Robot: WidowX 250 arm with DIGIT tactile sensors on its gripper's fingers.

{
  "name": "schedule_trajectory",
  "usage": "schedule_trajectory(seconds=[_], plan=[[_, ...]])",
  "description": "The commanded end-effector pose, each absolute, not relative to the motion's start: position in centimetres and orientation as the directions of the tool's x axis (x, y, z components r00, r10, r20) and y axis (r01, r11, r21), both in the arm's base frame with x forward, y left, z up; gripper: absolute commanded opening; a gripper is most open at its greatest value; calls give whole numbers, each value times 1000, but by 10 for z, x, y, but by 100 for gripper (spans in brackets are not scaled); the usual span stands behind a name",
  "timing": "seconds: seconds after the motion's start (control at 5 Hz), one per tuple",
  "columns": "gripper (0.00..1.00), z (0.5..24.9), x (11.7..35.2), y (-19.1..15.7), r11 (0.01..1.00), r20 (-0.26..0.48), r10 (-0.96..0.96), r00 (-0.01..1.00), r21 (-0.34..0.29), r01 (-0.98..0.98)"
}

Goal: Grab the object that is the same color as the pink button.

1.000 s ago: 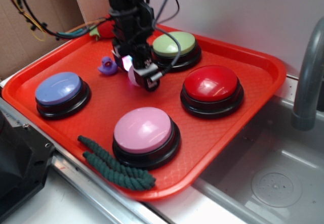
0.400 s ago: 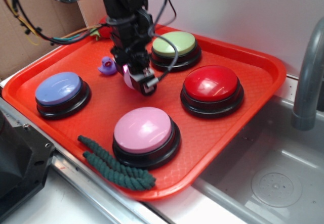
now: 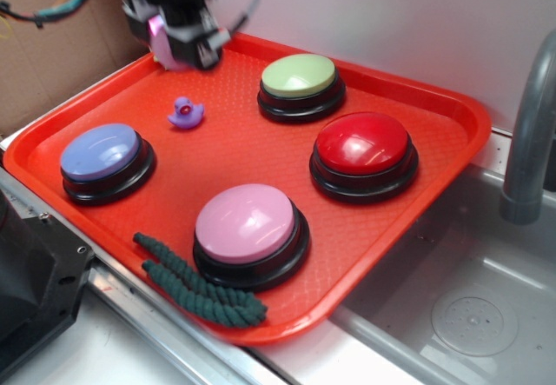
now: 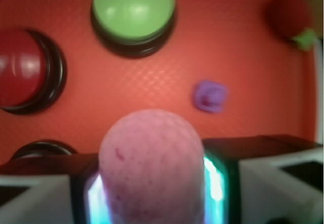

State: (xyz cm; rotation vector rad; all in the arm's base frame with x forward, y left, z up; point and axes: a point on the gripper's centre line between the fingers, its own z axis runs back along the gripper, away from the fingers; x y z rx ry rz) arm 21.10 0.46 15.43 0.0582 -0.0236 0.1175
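Gripper [image 3: 176, 39] is raised above the far left corner of the red tray [image 3: 452, 107] and it grasps the pink ball [image 3: 159, 37] between its two fingers. In the wrist view the ball [image 4: 152, 168] fills the lower middle, pressed from both sides by the black pads, well clear of the tray floor. The pink button [image 3: 248, 227] stands at the near side of the tray, far from the ball. The red button [image 3: 363, 146] and the green button [image 3: 299, 79] stand on the right and far side, the blue button [image 3: 101, 155] on the left. The small purple duck [image 3: 185, 113] sits on the tray below the gripper. A dark green rope [image 3: 198, 284] lies touching the pink button's base. A red plush strawberry [image 4: 288, 14] shows in the wrist view's upper right corner.
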Motion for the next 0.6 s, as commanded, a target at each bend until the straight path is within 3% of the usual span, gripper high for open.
schedule_trajectory(seconds=[0.0,0.4], plan=[[0,205,205,28,991,137,137,981,-20,-135],[0,200,216,27,991,116,133,984,-6,-133]])
